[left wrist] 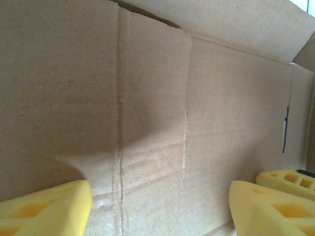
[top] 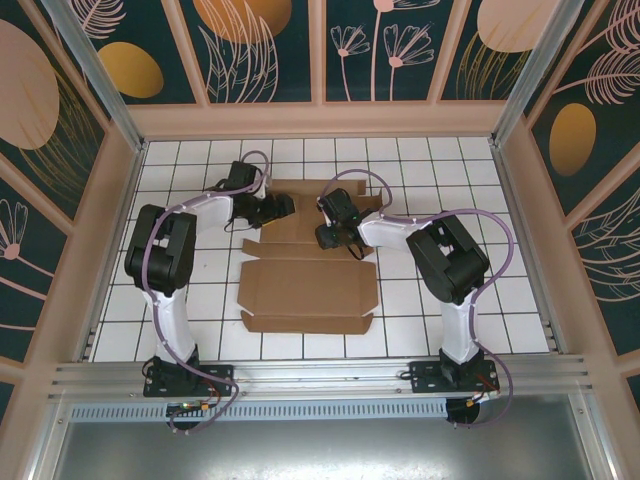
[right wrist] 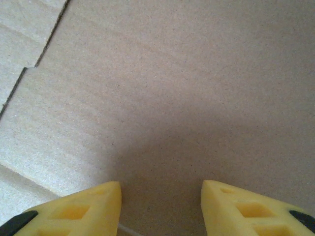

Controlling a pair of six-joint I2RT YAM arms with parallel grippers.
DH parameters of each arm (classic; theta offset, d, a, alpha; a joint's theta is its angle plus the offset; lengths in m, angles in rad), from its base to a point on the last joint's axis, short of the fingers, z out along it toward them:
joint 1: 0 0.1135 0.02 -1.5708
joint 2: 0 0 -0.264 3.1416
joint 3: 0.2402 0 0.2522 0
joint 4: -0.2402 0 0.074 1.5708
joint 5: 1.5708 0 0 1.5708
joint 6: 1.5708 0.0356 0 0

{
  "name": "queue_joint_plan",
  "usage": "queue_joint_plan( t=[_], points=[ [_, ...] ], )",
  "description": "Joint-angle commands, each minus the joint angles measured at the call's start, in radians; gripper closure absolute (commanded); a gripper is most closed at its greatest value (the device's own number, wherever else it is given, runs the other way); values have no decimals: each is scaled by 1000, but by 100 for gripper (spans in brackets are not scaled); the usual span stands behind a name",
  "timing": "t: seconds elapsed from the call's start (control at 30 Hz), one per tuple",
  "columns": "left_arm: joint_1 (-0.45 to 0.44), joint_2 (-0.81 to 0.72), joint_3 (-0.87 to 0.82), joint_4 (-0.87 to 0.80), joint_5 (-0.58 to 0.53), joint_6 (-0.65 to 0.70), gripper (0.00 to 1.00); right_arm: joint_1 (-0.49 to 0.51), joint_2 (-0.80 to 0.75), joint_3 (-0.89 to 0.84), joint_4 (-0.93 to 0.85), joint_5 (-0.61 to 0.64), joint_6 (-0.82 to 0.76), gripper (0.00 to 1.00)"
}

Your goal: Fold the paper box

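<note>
White gridded table [top: 430, 300] below me, and the paper box [top: 308, 290] lies opened out at its centre, its far panels under both arms. My left gripper [top: 281, 208] is over the far-left part, fingers [left wrist: 49, 209] spread wide above creased cardboard. My right gripper [top: 330, 236] is over the far-right part, jaws parted too, pinching nothing I can see.

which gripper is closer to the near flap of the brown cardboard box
Right. The right gripper is above the flat brown cardboard box just behind its middle panel; the left gripper is farther back from the near flap, over the far panel.
</note>
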Motion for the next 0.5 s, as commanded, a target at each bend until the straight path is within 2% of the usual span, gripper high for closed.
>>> queue_joint_plan(
  t=[0.0, 0.13, 0.3, 0.47],
  points=[
    [26, -90, 35, -119, -174, 48, 25, -1, 16, -43, -80, -25, 25, 51],
    [34, -149, 54, -177, -264, 83, 23, -2, 14, -40, -83, -19, 22, 49],
    [38, -139, 36, -184, -248, 93, 23, -1, 15, -39, -84, -15, 19, 48],
    [38, -126, 30, -191, -292, 114, 34, -1, 16, -47, -86, -9, 17, 49]
  ],
)
